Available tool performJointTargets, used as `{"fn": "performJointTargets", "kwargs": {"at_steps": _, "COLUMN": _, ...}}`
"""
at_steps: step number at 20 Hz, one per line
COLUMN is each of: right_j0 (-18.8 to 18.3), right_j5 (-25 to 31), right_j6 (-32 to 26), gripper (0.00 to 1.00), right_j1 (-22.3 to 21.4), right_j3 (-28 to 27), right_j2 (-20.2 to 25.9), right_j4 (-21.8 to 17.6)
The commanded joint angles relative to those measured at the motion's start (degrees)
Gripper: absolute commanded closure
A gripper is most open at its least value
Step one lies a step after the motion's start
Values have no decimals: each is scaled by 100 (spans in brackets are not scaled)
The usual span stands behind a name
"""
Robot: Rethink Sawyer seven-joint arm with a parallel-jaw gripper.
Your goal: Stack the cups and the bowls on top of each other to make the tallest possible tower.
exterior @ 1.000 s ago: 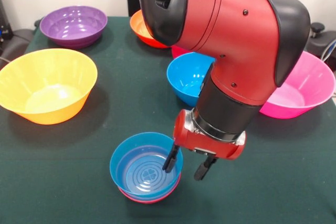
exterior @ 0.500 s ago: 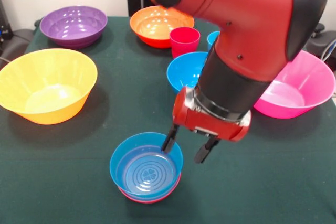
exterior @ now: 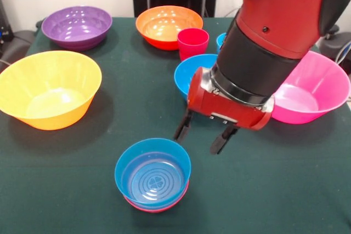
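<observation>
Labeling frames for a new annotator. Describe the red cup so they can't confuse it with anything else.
Start at the orange bowl at the table's far edge, right of the purple bowl. Just in front of its right rim stands the red cup, upright, behind a mid-sized blue bowl. It is the only crimson straight-walled tumbler fully in sight; the other red thing is a shallow bowl rim under the near small blue bowl.

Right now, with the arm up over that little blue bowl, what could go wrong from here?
The small blue bowl sits nested in a red bowl near the table's front edge; a careless nudge might push the pair off. The open gripper hangs just above and beside it, so a low sideways move could clip its rim. The arm hides most of the mid-sized blue bowl and crowds the pink bowl, so swinging there could knock either.
</observation>
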Motion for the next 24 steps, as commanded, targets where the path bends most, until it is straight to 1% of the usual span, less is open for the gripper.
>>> {"fn": "performJointTargets", "kwargs": {"at_steps": 1, "right_j0": 124, "right_j5": 295, "right_j6": -480, "gripper": 0, "right_j1": 193, "right_j3": 460, "right_j2": 579, "right_j4": 70}}
{"fn": "performJointTargets", "kwargs": {"at_steps": 3, "right_j0": 118, "right_j5": 158, "right_j6": -494, "gripper": 0, "right_j1": 247, "right_j3": 442, "right_j2": 647, "right_j4": 108}}
{"fn": "performJointTargets", "kwargs": {"at_steps": 6, "right_j0": 89, "right_j5": 153, "right_j6": -605, "gripper": 0, "right_j1": 351, "right_j3": 267, "right_j2": 739, "right_j4": 162}}
{"fn": "performJointTargets", "kwargs": {"at_steps": 15, "right_j0": -125, "right_j5": 530, "right_j6": -1429, "gripper": 0, "right_j1": 720, "right_j3": -649, "right_j2": 914, "right_j4": 187}}
{"fn": "performJointTargets", "kwargs": {"at_steps": 20, "right_j0": -155, "right_j5": 765, "right_j6": -1602, "gripper": 0, "right_j1": 844, "right_j3": -1060, "right_j2": 905, "right_j4": 226}}
{"fn": "performJointTargets", "kwargs": {"at_steps": 24, "right_j0": -143, "right_j5": 1066, "right_j6": -1714, "gripper": 0, "right_j1": 897, "right_j3": -1387, "right_j2": 847, "right_j4": 274}}
